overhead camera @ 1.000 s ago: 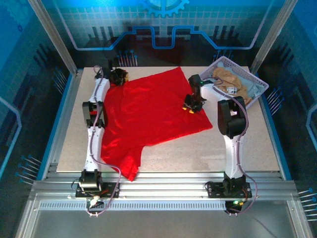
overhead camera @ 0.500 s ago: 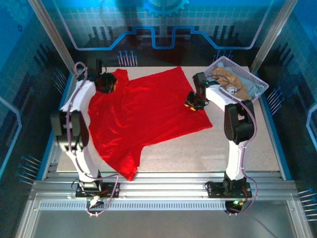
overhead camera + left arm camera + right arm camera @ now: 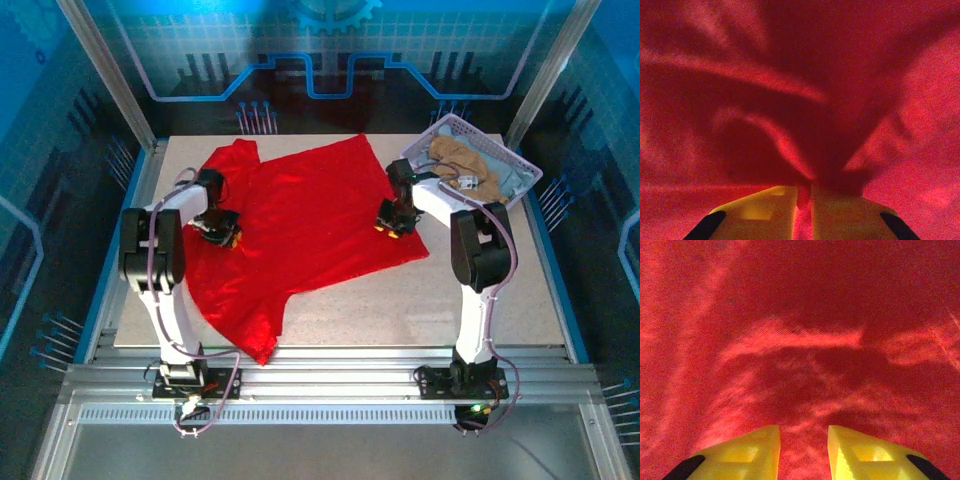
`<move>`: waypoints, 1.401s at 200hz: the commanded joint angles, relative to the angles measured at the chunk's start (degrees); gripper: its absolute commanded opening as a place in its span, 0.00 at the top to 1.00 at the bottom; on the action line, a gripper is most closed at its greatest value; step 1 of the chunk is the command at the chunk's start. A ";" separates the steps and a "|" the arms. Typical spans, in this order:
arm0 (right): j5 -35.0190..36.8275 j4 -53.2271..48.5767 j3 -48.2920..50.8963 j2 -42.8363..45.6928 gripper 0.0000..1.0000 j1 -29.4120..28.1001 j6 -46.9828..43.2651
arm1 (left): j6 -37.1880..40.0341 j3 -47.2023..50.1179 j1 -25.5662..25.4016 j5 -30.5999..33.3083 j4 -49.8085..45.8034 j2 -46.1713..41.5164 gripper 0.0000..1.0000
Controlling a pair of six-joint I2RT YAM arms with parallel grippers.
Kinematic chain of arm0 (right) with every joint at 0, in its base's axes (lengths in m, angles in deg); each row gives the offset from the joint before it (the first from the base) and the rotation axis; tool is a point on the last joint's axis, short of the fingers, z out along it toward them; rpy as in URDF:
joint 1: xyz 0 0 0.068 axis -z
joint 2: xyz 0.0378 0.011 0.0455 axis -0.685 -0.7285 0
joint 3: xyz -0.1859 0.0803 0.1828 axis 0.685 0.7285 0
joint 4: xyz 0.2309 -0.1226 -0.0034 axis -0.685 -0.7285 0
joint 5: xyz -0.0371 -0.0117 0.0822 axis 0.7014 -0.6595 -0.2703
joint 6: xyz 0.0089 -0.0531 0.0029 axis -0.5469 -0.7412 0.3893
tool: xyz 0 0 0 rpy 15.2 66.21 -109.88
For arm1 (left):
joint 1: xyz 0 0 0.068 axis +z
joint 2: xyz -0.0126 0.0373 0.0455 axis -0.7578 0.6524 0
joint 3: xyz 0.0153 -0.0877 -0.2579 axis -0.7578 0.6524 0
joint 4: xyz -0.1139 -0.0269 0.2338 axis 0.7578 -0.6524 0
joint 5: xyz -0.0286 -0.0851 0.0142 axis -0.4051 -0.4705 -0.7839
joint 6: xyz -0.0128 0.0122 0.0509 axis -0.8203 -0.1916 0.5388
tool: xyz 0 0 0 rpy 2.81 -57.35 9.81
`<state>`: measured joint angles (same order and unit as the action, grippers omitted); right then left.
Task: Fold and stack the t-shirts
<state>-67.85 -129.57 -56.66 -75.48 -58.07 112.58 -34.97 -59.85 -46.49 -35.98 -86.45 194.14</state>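
While the red t-shirt (image 3: 310,225) lies spread across the middle of the table (image 3: 380,266), both grippers rest on it at opposite sides. The left gripper (image 3: 222,235) sits on the shirt's left part, near its left edge. In the left wrist view its 2 yellow fingers (image 3: 765,207) stand almost together, still part open over a narrow fold of red cloth that rises in front of them in a raised ridge. The right gripper (image 3: 392,224) is at the shirt's right edge. In the right wrist view its jaws stand apart, with red cloth showing in the gap and lying nearly flat, faintly wrinkled. One corner of the shirt reaches the table's near edge. At the far right corner stands a lavender basket (image 3: 522,166), holding a tan t-shirt (image 3: 462,158) and a pale blue-grey t-shirt (image 3: 505,182), well apart from the red one.
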 commanded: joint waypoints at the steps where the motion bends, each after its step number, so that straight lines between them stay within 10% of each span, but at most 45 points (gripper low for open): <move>1: 0.82 -1.82 -3.14 -4.62 0.68 1.37 -0.63 | 4.98 -4.88 0.29 3.46 2.25 5.82 0.81; 52: -0.05 -8.34 -19.10 -13.69 0.67 2.49 -0.75 | 11.52 -27.18 1.17 2.25 -0.40 18.33 0.77; 86: -0.52 -8.41 -23.93 -14.35 0.66 2.98 -4.88 | 16.24 -29.17 0.62 7.98 -2.75 12.61 0.52; 127: 2.97 -5.99 -14.78 2.30 0.57 2.59 -7.11 | 10.29 -6.73 -3.77 14.20 -8.47 -9.53 0.46; 175: -2.22 -0.67 6.16 19.70 0.54 1.58 -4.96 | -10.91 31.33 -11.01 -1.76 -4.65 -34.10 0.48; 280: -5.26 1.71 18.93 27.72 0.53 2.61 -6.86 | -18.80 39.01 -16.36 -4.11 -2.48 -34.27 0.51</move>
<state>-72.65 -128.18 -38.89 -50.15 -56.25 106.74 -50.97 -21.88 -61.66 -38.03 -89.29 158.71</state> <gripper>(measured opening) 0.471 0.498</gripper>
